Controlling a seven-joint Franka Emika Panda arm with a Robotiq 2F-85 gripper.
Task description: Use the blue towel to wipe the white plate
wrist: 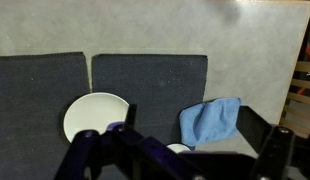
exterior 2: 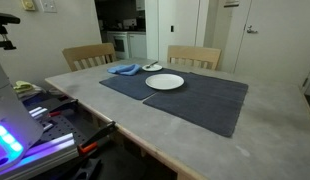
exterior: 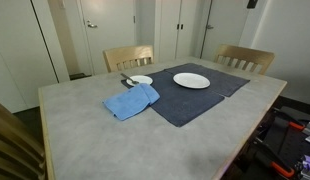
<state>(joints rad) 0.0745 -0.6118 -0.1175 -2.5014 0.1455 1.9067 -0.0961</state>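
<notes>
1. Jaws are spread wide with nothing between them; the gripper [wrist: 180, 160] hangs high over the table in the wrist view and shows in neither exterior view.
2. The blue towel [wrist: 210, 120] lies crumpled over a placemat corner, toward the table edge where the chairs stand.
3. The white plate [wrist: 95, 115] sits bare nearby, not touching it, farther along that edge. A small dish [exterior: 141, 80] lies close to the towel, nearer the edge.
4. Fetching the towel looks like the step in hand: descend over its thickest fold, pinch plenty of cloth, and stay clear of the small dish.
5. Dark placemats [exterior: 195, 105] cover part of the grey table [exterior: 95, 140]; two chairs [exterior: 128, 56] stand behind. No brand or writing is legible.
</notes>
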